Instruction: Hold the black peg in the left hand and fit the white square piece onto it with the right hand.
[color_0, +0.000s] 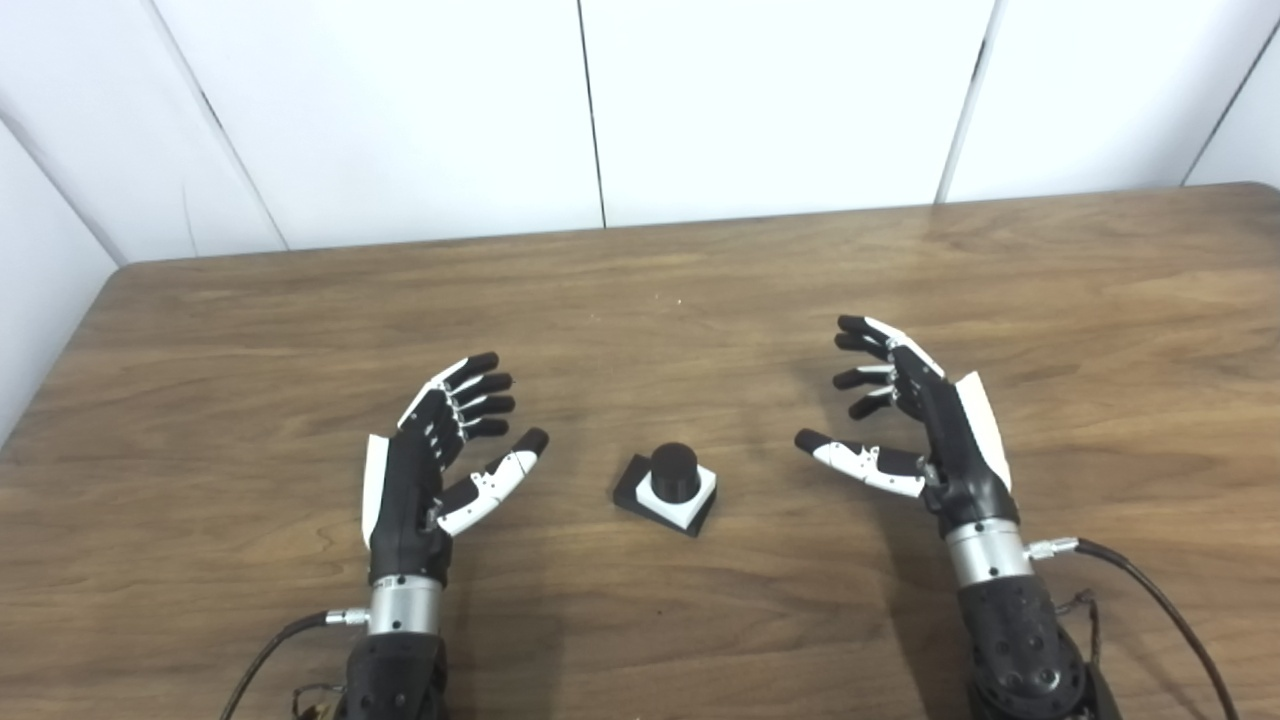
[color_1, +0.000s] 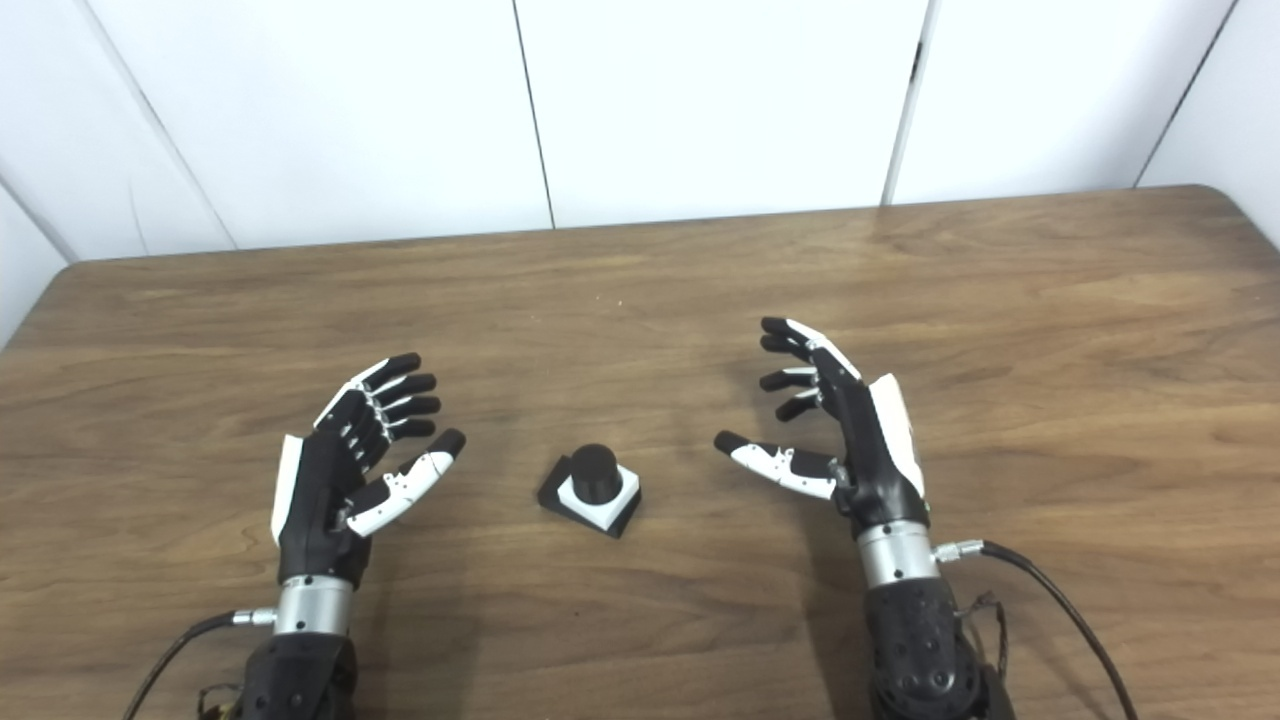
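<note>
A round black peg (color_0: 674, 470) stands through a white square piece (color_0: 682, 492) on the wood-grain surface (color_0: 640, 290), between the empty left hand (color_0: 430, 460) and right hand (color_0: 915, 420), fingers spread.

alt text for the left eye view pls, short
A white square piece already sits around a black peg on its black base on a wooden table. The open left hand and right hand flank it, touching nothing.

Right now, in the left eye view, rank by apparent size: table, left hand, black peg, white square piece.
1. table
2. left hand
3. black peg and white square piece: too alike to rank, since the peg hides part of the piece.
</note>
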